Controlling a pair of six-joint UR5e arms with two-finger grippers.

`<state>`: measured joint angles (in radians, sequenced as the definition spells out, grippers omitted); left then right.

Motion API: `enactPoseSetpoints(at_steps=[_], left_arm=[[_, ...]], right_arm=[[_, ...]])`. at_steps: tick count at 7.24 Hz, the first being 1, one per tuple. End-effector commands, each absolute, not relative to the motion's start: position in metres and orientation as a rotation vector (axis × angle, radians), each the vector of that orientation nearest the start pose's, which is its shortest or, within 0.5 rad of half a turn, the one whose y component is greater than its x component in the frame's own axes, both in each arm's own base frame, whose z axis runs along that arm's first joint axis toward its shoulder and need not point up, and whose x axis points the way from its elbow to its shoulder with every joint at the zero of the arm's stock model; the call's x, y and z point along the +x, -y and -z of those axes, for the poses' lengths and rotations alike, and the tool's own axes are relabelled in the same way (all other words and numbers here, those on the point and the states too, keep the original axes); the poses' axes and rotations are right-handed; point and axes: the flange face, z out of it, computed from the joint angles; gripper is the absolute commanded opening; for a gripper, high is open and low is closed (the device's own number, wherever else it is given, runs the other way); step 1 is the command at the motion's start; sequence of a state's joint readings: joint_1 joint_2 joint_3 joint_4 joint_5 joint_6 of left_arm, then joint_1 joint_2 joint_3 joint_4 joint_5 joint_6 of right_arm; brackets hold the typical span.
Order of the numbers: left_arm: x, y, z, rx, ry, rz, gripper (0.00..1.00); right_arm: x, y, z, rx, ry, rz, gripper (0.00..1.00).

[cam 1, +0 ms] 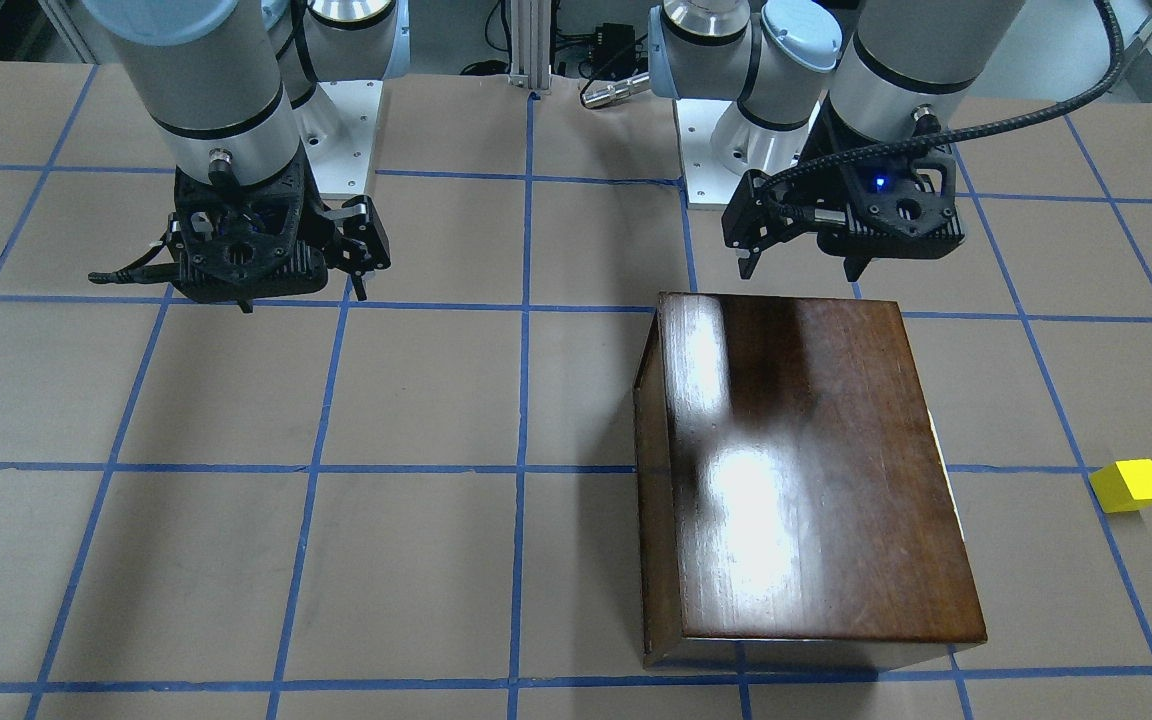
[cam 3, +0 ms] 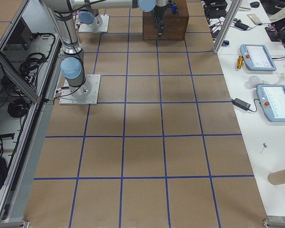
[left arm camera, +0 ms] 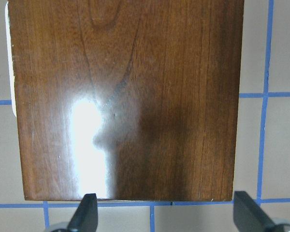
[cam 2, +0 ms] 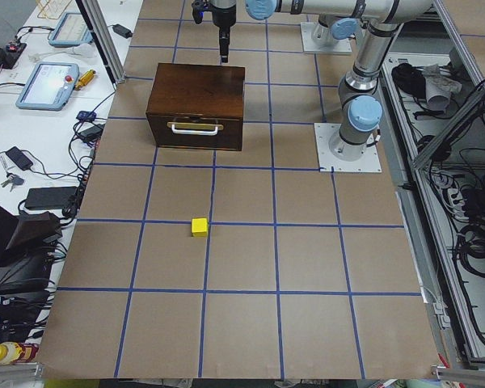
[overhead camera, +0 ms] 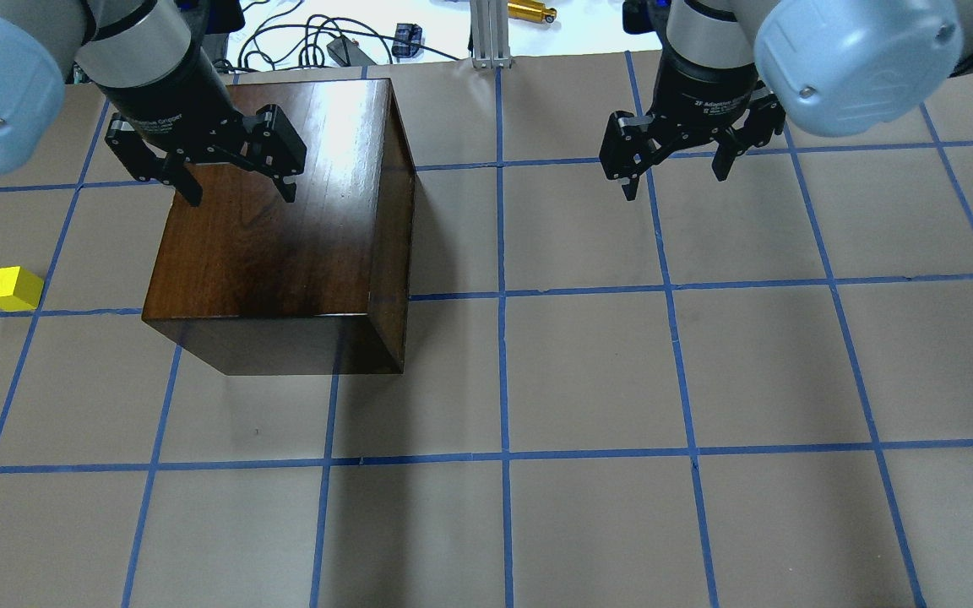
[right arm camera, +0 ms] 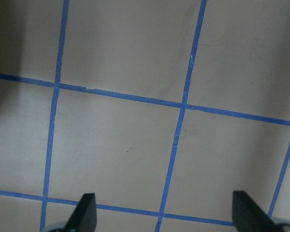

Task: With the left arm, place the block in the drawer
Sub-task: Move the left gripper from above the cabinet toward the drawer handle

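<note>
The yellow block [overhead camera: 12, 288] sits alone on the table [overhead camera: 588, 371], well left of the cabinet [overhead camera: 284, 245]. The drawer [cam 2: 196, 129] is pushed in, its handle facing the block. The left gripper [overhead camera: 240, 196] hangs over the cabinet top, jaws spread wide. The right gripper [overhead camera: 675, 183] hovers over the table, likewise released.

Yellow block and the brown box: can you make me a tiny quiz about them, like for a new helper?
1. True or false: the drawer of the cabinet is shut.
2. Where is the yellow block? A) on the cabinet's top B) on the table, apart from the cabinet C) inside the drawer
3. Fill in: the left tool hangs open over the ____.
Key: 1 true; 2 B; 3 cabinet.
</note>
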<state>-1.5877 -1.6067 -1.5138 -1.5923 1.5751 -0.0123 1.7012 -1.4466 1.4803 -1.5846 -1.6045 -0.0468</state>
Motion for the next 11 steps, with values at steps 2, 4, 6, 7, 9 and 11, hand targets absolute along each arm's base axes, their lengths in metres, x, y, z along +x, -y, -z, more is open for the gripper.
enactPoseSetpoints(at_steps=[2,4,6,7,9,11], left_arm=[[-0.14,0.504,-0.497,0.005,-3.135,0.003,1.0],[-0.14,0.503,-0.498,0.007,-3.134,0.007,1.0],[-0.134,0.505,-0.498,0.0,-3.132,0.007,1.0],[-0.109,0.51,-0.5,-0.036,-3.133,0.012,1.0],[-0.016,0.524,-0.49,-0.072,-3.15,-0.024,1.0],[0.08,0.525,-0.477,-0.229,-3.147,-0.051,1.0]], right_arm=[[0.199,0.521,-0.469,-0.28,-3.164,-0.029,1.0],[0.199,0.521,-0.469,-0.283,-3.163,-0.029,1.0],[0.199,0.521,-0.469,-0.283,-3.163,-0.029,1.0],[0.199,0.521,-0.469,-0.28,-3.164,-0.029,1.0],[0.199,0.521,-0.469,-0.283,-3.163,-0.029,1.0],[0.199,0.521,-0.469,-0.283,-3.163,-0.029,1.0]])
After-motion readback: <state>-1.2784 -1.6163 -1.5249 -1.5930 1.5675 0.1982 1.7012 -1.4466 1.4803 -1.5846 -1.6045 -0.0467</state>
